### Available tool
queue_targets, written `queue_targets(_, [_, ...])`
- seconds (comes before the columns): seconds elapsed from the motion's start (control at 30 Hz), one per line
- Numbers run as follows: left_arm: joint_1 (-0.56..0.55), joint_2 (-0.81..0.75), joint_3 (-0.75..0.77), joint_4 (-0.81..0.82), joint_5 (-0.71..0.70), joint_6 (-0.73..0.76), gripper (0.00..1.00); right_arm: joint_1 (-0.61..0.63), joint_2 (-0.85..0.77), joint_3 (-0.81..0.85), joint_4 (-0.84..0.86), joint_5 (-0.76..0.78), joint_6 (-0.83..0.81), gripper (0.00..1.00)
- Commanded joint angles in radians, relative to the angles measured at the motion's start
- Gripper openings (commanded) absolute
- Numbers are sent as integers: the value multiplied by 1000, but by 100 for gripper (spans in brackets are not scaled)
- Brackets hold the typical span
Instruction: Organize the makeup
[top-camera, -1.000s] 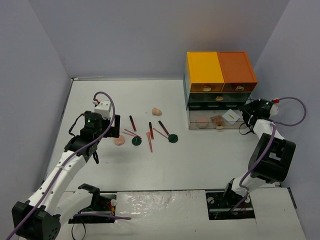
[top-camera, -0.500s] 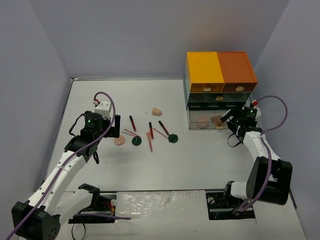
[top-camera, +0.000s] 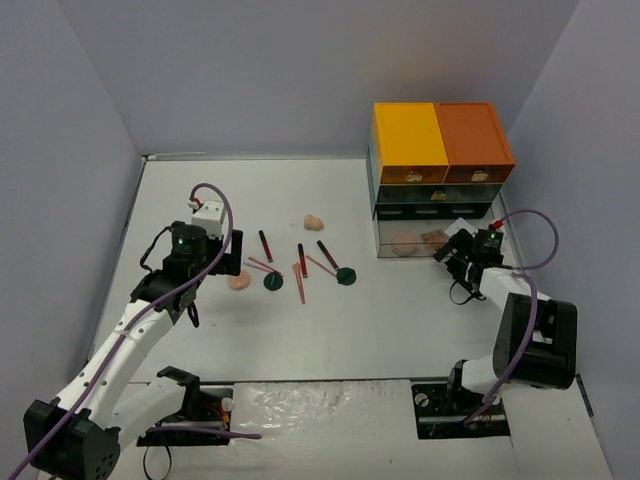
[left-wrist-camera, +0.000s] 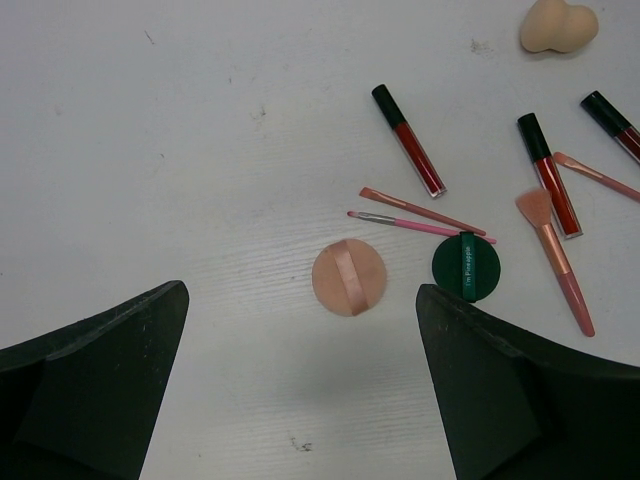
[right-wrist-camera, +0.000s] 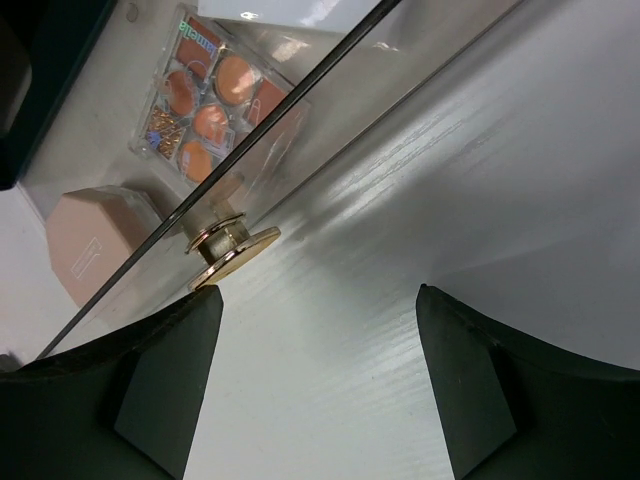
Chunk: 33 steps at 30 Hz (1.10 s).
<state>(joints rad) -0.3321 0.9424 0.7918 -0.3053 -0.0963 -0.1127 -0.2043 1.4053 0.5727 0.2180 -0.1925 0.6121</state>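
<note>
The makeup lies spread on the white table. A peach compact (left-wrist-camera: 349, 278) and a dark green disc (left-wrist-camera: 466, 267) sit just ahead of my left gripper (left-wrist-camera: 300, 295), which hangs open above the table with nothing between its fingers. Red sticks (left-wrist-camera: 408, 152), thin brushes (left-wrist-camera: 420, 210) and a beige sponge (left-wrist-camera: 558, 25) lie farther off. My right gripper (right-wrist-camera: 320, 292) is open in front of the clear bottom drawer (top-camera: 425, 241). Its gold knob (right-wrist-camera: 232, 250) is at the left fingertip. Through the drawer front show an orange palette (right-wrist-camera: 205, 100) and a peach case (right-wrist-camera: 95, 245).
The drawer unit (top-camera: 440, 150) with yellow and orange tops stands at the back right against the wall. A second green disc (top-camera: 345, 276) lies mid-table. Grey walls close in on the table at left, right and back.
My right arm has swung left from beside the drawer unit to the front of the bottom drawer, and its jaws opened wider. The left arm has not moved.
</note>
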Motion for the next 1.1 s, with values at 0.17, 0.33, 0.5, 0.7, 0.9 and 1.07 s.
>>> queue_targets(0.17, [-5,-1,37,45,-33,10,97,-4,122,107,222,-13,78,75])
queue_targets(0.33, [-5,-1,37,46,-33,12,97,-5,181,174,285,-25,103,75])
queue_targets(0.5, [-7,2,37,46,-36,15,97,-5,243,236,334,-30,112,75])
queue_targets(0.7, [-7,3,35,46,-37,19,97,-5,324,280,423,-46,169,74])
queue_targets(0.9, [-9,4,35,46,-37,19,97,-3,382,311,475,-59,199,74])
queue_targets(1.07, [-10,4,35,46,-39,19,97,-1,402,317,533,-70,212,74])
